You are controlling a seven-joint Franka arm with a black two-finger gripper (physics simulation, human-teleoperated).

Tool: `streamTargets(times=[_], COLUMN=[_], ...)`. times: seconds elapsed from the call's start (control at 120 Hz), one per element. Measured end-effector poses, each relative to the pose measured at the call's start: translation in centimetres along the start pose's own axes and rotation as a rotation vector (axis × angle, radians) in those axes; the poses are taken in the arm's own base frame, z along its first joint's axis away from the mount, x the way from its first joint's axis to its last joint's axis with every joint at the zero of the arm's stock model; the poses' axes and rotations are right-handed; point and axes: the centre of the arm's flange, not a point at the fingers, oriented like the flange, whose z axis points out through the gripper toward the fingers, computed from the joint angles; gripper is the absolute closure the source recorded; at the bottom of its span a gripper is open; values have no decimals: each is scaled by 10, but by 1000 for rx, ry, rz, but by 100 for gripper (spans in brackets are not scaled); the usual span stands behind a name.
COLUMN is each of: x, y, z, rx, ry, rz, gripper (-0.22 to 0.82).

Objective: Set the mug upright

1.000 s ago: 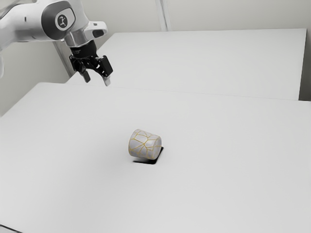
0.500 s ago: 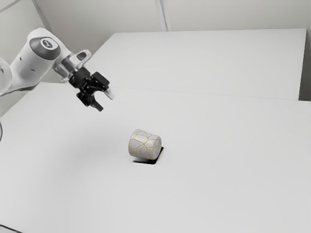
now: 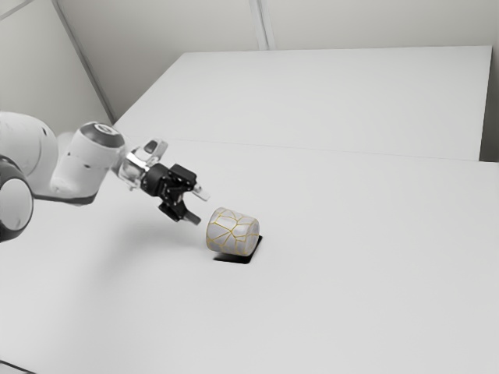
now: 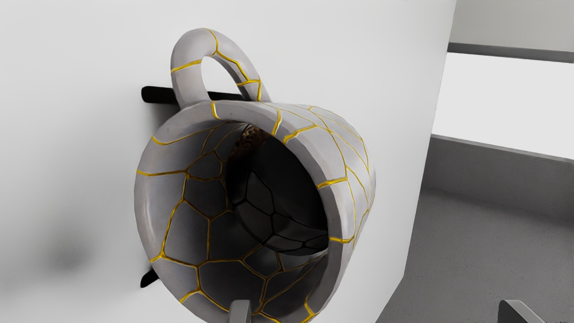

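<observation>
Black and two-fingered, my gripper (image 3: 198, 207) is standing open, its fingers parted and holding nothing. Just beyond the fingertips, the white mug (image 3: 232, 232) with gold veins is lying on its side, its open mouth (image 4: 148, 206) facing my gripper. One finger (image 4: 240, 312) is overlapping the rim in the wrist view; the other is reaching out past the mug's side. The handle (image 4: 186, 83) is jutting from the mug's wall. Beneath, the white table (image 3: 351, 249) is supporting the mug; farther off, a pale wall (image 3: 374, 19) is rising.
</observation>
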Motion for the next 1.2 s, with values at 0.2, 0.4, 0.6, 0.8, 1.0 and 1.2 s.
streamTargets(times=[0.2, 0.4, 0.6, 0.8, 1.0, 1.2], x=[-4, 0, 1, 0, -1, -10], y=[-13, -9, -9, -23, -29, 20], z=[35, 42, 42, 43, 44, 6], rx=[-123, -206, -232, -236, -226, -152], ry=[15, 49, 65, 67, 65, 87], rz=[-3, 33, 70, 76, 90, 207], gripper=[0, 0, 46, 69, 76, 78])
